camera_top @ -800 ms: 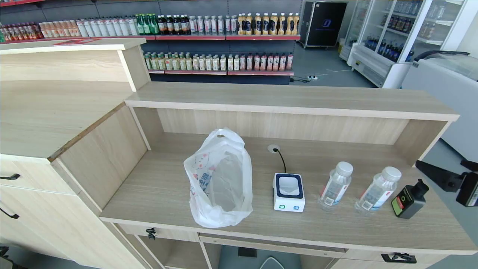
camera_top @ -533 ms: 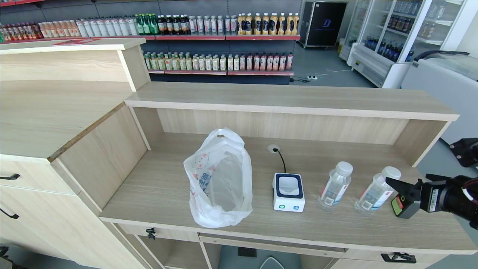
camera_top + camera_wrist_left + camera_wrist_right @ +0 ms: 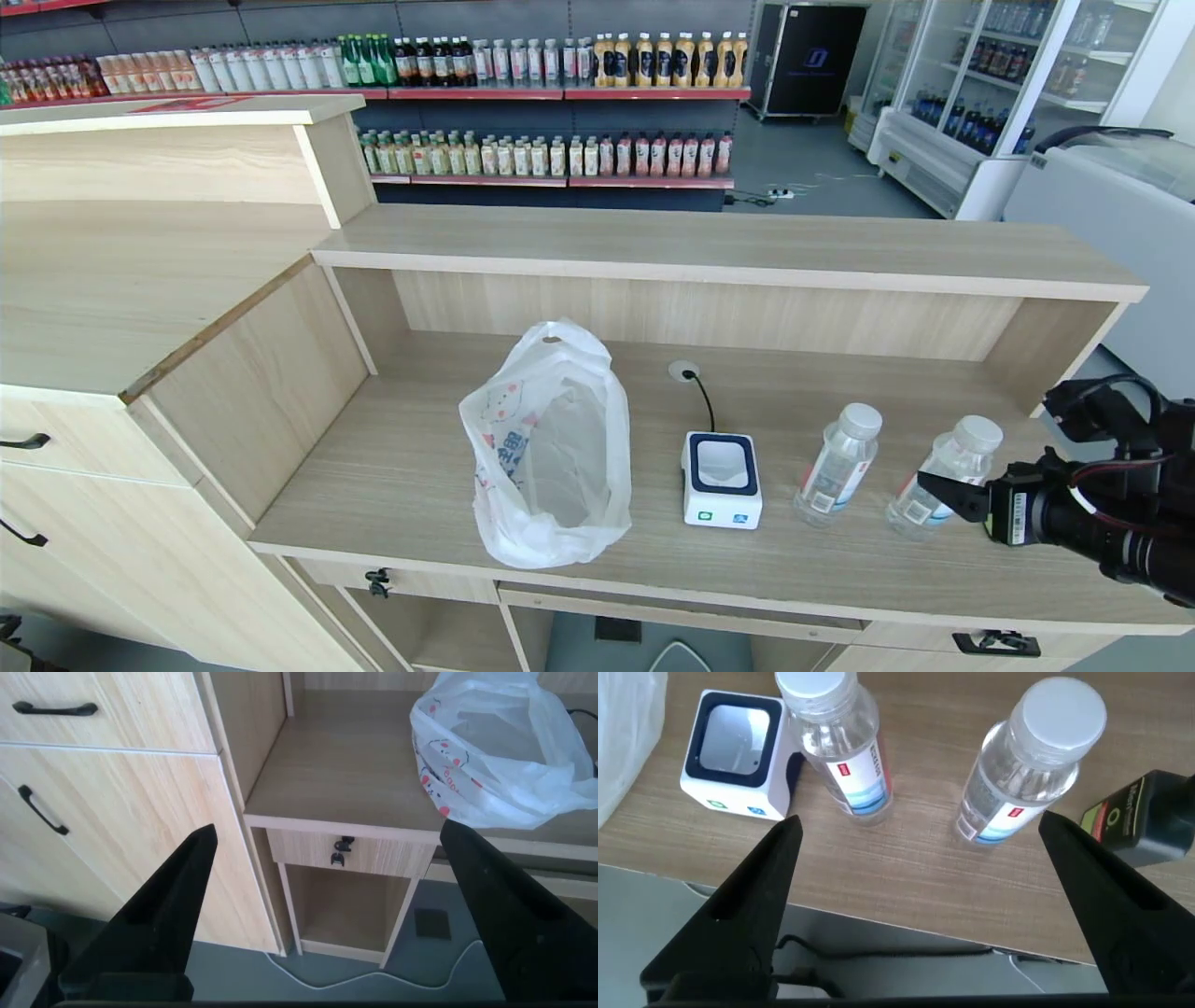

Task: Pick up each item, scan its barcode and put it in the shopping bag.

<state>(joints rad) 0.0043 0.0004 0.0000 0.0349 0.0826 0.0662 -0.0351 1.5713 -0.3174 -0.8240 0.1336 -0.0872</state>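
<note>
Right claw (image 3: 915, 910) released, fingers spread wide, at the right edge of the head frame over the counter's (image 3: 420, 485) front edge. Inner water bottle (image 3: 838, 464) and outer water bottle (image 3: 945, 476) stand lower right. A dark bottle (image 3: 1148, 821) stands just beside the outer one. Scanner (image 3: 720, 479) sits centre, with the shopping bag (image 3: 546, 457) left of it, mouth open. Left claw (image 3: 322, 915) is released, above counter level.

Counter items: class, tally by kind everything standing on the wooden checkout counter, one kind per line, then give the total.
clear water bottles: 2
dark bottle: 1
barcode scanner: 1
shopping bag: 1
Total: 5
</note>
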